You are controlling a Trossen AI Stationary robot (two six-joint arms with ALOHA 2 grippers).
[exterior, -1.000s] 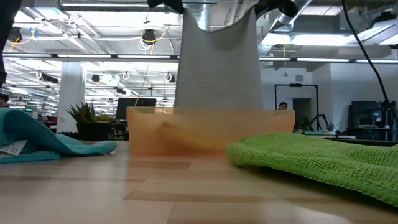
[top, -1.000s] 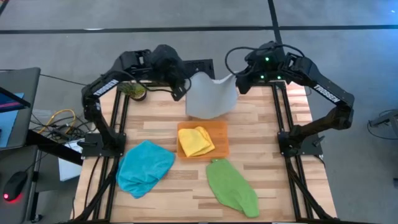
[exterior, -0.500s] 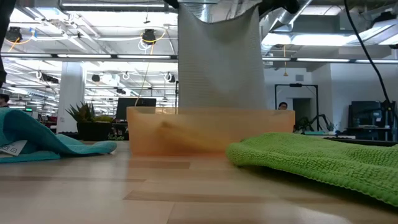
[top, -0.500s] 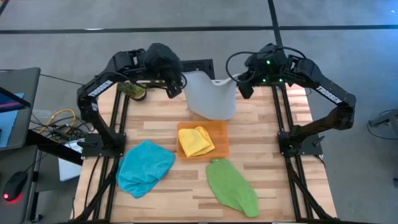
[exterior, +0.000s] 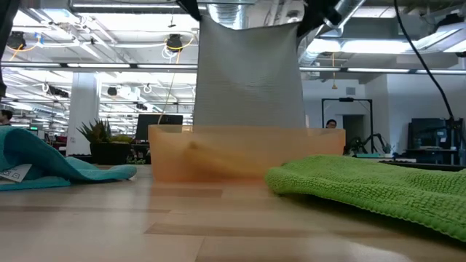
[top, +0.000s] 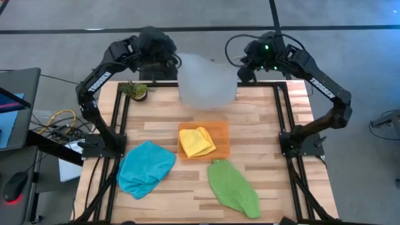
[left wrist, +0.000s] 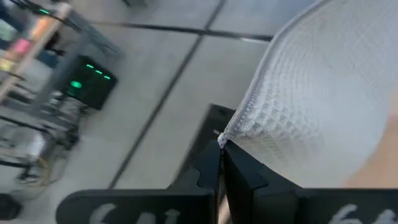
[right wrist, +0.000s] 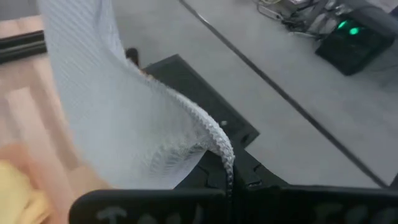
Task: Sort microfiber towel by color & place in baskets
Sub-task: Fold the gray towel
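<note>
- Presently, white microfiber towel: held aloft between both arms over the far end of the wooden table, spread wider and lifted higher than a second ago, when it sagged closer to the tray; judged a stretching or carrying step, not yet a placement
- left gripper: fingers pinched together on one towel corner, at the far left of the table
- right gripper: fingers pinched together on the opposite corner, at the far right; both have drawn apart since a second ago
- orange tray: mid-table, unmoved; yellow towel already lies inside, so white would likely not belong with it
- blue towel: crumpled near the left front, outside the tray, unchanged
- green towel: flat just in front of the tray, unchanged
- potted plant: far left corner, untouched
- Hidden: in the low view the grippers are cut off above the frame; no second basket is visible; the towel's lower edge is hidden behind the tray wall there
</note>
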